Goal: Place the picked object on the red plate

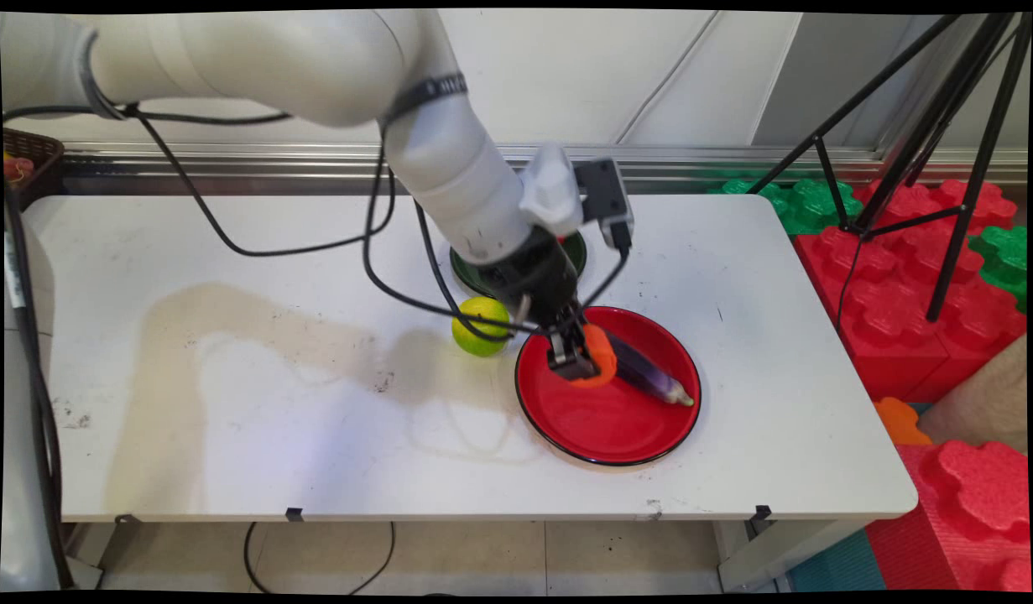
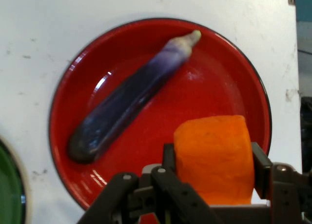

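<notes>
- Orange block [image 2: 214,158]: you have it pinched in the hand [image 2: 213,170], one black finger [image 2: 169,160] pressed to each side.
- Your hand [image 1: 580,359] is well above the red plate [image 1: 617,424], at the plate's left part in the main view; the block is clear of the plate.
- Purple eggplant [image 2: 129,97] lies in the same plate, slanted, just beside the block, its pale stem end toward the plate's rim.
- Yellow-green ball [image 1: 476,329] rests on the white table [image 1: 231,377], just left of the plate.
- Green plate [image 2: 9,190] lies behind your arm on the table, largely hidden in the main view.
- Red and green foam blocks [image 1: 894,285] stand off the table's right side, under a black tripod [image 1: 944,126].
</notes>
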`<state>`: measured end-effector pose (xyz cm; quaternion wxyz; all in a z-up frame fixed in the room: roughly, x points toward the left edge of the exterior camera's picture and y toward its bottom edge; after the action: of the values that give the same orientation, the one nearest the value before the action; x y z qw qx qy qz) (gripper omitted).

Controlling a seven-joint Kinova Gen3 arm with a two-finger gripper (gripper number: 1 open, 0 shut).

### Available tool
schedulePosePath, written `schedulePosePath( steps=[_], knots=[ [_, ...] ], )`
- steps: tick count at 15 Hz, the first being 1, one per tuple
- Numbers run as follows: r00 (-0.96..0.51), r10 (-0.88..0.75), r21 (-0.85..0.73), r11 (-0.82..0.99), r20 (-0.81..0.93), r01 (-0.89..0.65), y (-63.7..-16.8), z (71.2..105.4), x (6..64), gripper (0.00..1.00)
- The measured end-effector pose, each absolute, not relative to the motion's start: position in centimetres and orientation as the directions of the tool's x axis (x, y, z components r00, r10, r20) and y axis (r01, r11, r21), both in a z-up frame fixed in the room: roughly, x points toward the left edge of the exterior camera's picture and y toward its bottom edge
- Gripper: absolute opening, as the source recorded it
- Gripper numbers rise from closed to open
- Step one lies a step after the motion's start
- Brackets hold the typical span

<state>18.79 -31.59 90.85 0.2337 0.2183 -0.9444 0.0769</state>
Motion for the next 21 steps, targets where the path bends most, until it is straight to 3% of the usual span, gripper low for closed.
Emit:
schedulePosePath(
  steps=[10,21],
  knots=[
    [-0.805,-0.406,-0.031,0.886,0.432,-0.463,-32.3,83.7,16.4,0.00],
    [-0.801,-0.410,-0.051,0.877,0.435,-0.477,-33.1,80.2,15.3,0.00]
  ],
)
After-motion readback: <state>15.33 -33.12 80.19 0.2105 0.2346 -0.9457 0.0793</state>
